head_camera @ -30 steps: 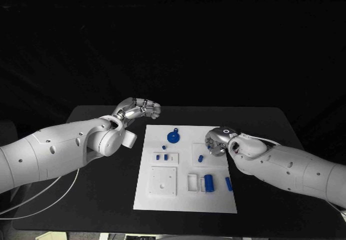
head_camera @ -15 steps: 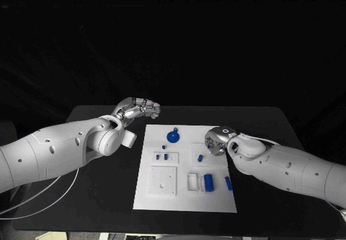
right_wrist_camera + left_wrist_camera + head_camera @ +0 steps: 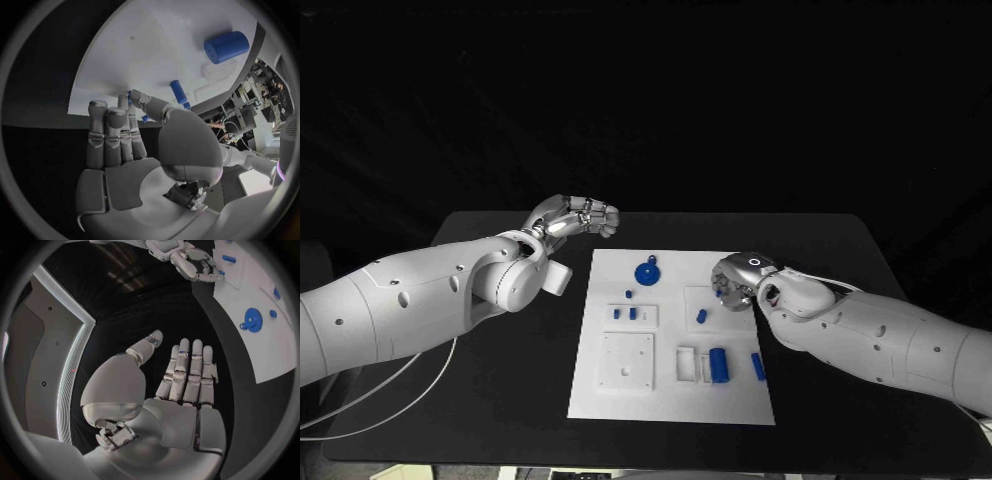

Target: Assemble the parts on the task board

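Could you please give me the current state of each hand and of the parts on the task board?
left hand: off the board over the black table, fingers partly curled, holding nothing
right hand: at the task board's right edge; whether its fingertips hold a small blue piece is unclear
task board: flat on the table
round blue part: on the board's far end, untouched
blue cylinder: lying near the front, untouched

Head camera looking down on the task board [image 3: 671, 400], wrist cameras close behind each hand, all sharing that board [image 3: 265, 347] [image 3: 162, 50]
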Robot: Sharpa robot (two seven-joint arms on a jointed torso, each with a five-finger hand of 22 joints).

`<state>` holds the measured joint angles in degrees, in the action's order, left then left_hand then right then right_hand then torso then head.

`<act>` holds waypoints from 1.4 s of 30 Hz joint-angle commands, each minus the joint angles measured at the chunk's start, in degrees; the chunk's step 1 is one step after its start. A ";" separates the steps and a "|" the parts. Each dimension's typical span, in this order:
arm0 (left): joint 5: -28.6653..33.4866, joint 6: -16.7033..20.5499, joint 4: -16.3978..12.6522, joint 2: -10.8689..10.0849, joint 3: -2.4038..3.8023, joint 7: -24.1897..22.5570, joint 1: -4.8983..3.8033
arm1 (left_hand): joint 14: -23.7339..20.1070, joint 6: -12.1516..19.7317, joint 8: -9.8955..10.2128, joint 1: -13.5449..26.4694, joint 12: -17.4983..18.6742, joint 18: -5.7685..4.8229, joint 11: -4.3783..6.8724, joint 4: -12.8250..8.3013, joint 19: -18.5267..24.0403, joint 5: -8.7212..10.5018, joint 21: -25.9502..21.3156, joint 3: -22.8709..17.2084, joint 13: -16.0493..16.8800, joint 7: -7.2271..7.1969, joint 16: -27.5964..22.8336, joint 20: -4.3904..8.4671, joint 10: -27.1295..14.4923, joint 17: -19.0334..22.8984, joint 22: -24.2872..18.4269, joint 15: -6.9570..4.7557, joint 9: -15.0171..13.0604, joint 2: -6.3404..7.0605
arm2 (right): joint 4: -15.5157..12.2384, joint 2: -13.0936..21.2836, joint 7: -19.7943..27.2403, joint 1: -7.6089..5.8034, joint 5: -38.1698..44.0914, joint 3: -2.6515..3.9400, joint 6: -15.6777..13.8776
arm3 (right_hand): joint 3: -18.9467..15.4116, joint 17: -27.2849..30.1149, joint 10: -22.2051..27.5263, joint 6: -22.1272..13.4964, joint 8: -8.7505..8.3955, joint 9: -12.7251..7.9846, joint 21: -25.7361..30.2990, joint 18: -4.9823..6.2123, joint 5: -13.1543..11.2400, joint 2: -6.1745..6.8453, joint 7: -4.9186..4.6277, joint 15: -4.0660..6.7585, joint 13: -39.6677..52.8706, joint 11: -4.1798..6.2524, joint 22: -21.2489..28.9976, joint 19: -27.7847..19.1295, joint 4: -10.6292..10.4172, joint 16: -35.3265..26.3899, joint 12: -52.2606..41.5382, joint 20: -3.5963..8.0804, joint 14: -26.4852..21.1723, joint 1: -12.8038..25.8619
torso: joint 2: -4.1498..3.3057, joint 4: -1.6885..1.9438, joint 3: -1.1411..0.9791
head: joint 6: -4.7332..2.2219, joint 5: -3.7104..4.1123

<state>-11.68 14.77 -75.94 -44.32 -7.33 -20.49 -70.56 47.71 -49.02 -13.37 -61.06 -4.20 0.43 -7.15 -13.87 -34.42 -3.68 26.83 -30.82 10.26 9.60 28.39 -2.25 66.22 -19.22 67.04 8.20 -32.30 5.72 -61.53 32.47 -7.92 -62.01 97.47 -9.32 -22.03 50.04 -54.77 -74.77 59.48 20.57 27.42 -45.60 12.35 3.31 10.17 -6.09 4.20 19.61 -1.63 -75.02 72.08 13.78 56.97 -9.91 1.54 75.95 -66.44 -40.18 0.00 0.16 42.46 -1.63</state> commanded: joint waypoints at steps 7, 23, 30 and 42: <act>0.48 -0.09 0.43 0.19 0.05 -0.60 -0.07 | 0.38 -0.03 -0.15 0.17 0.08 1.14 -0.23 0.01 -0.49 0.25 -0.23 0.26 -0.12 0.33 -0.27 -0.04 0.25 -0.10 0.11 -0.11 0.09 -0.26 | -0.66 0.73 0.93 -0.19 -1.81 0.73 -1.99 | 0.33 -0.18 -0.94 0.53 0.33 0.19 -0.37 2.65 0.17 -0.23 0.12 0.43 0.34 -0.10 -1.23 0.18 0.29 0.38 -0.02 0.13 -0.20 0.53 | -0.01 -0.02 -0.02 | -0.07 -0.08; 0.80 0.01 1.43 0.17 0.06 -0.57 -0.07 | 0.39 0.02 -0.15 0.18 0.11 1.16 -0.25 0.01 -0.50 0.24 -0.29 0.33 -0.17 0.35 -0.35 -0.05 0.22 -0.13 0.14 -0.11 0.12 -0.24 | -5.39 3.35 1.60 -1.27 -3.54 2.25 -1.97 | 0.39 -0.29 -1.02 0.64 0.35 0.29 -0.57 2.65 0.26 -0.24 0.16 0.48 0.64 -0.05 -1.22 0.17 0.35 0.48 0.00 0.18 -0.21 0.72 | 0.02 -0.07 0.01 | -0.21 -0.17; 0.88 0.10 1.83 0.34 0.06 -0.65 -0.07 | 0.40 0.04 -0.14 0.19 0.13 1.16 -0.25 0.01 -0.51 0.25 -0.32 0.37 -0.19 0.36 -0.39 -0.05 0.21 -0.15 0.15 -0.10 0.14 -0.22 | -9.71 3.76 1.06 -1.88 -3.03 2.59 -1.89 | 0.42 -0.34 -1.04 0.67 0.35 0.33 -0.65 2.65 0.36 -0.23 0.18 0.50 0.77 -0.03 -1.21 0.16 0.40 0.52 0.01 0.21 -0.22 0.76 | 0.00 -0.03 0.01 | -0.40 -0.43; 0.95 0.41 1.78 0.66 0.06 -0.67 -0.08 | 0.41 0.04 -0.16 0.15 0.13 1.17 -0.24 -0.01 -0.51 0.23 -0.37 0.39 -0.23 0.35 -0.44 -0.06 0.21 -0.18 0.17 -0.11 0.15 -0.21 | -14.77 0.40 0.29 -2.86 -0.41 2.57 -0.39 | 0.48 -0.42 -1.05 0.71 0.35 0.39 -0.79 2.65 0.50 -0.22 0.21 0.52 0.96 -0.01 -1.20 0.17 0.50 0.58 0.05 0.27 -0.22 0.78 | -0.03 0.03 0.05 | -0.41 -1.78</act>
<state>-11.12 14.93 -74.01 -43.79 -7.33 -20.49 -70.59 47.70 -49.02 -13.36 -61.06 -4.20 0.43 -7.15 -13.87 -34.42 -3.70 26.83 -30.82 10.11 9.60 28.17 -2.25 66.22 -19.31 67.13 8.20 -32.20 5.72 -75.93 33.24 -7.40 -64.91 95.20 -6.73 -23.55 50.27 -55.10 -74.95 59.81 20.76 27.80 -46.12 12.36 3.55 9.96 -5.71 4.36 20.52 -1.63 -74.99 72.25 14.17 57.23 -9.91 1.32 76.11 -66.22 -40.17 -0.01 0.22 42.01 -3.08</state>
